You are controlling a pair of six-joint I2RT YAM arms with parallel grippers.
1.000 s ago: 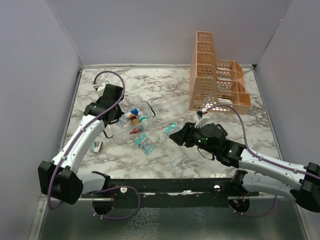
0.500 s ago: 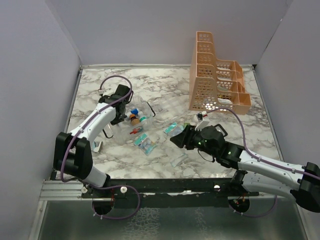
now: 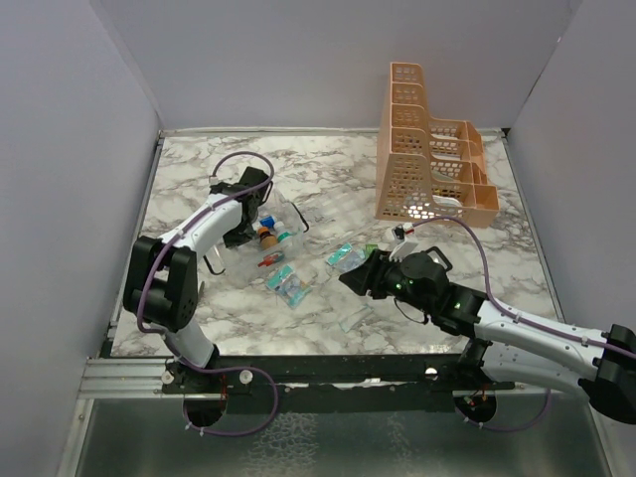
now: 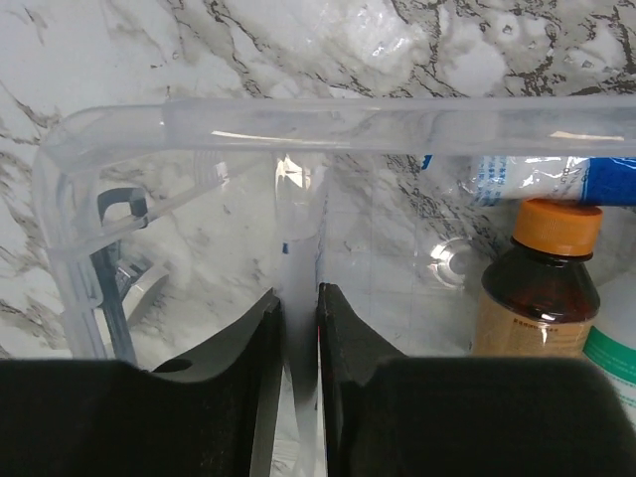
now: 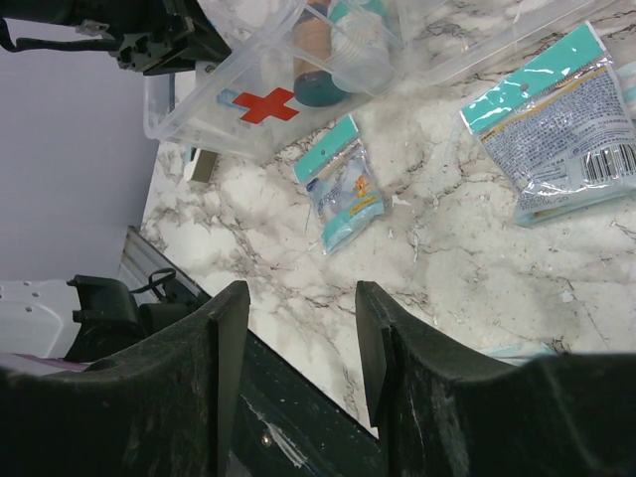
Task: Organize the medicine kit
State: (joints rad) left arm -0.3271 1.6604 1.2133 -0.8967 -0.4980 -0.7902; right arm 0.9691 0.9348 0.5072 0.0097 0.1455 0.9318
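Observation:
The medicine kit (image 3: 281, 221) is a clear plastic box lying open at the left middle of the marble table, with a red cross (image 5: 266, 104) on its side. In it are a brown bottle with an orange cap (image 4: 542, 288) and a blue-and-white tube (image 4: 556, 179). My left gripper (image 3: 246, 214) sits at the kit's left wall; in the left wrist view that gripper (image 4: 300, 298) is slightly open around the thin clear wall below the rim (image 4: 397, 111). My right gripper (image 3: 350, 273) hovers open over the table (image 5: 303, 308), holding nothing.
Teal-topped packets lie loose on the table: one in front of the kit, another (image 3: 343, 256) by my right gripper, seen as a small (image 5: 343, 194) and a larger one (image 5: 561, 129). A tall orange perforated rack (image 3: 427, 164) stands back right.
The left arm has folded in toward the kit, its elbow swinging right and up, and its gripper has moved down at the kit's wall. The right gripper has hardly moved.

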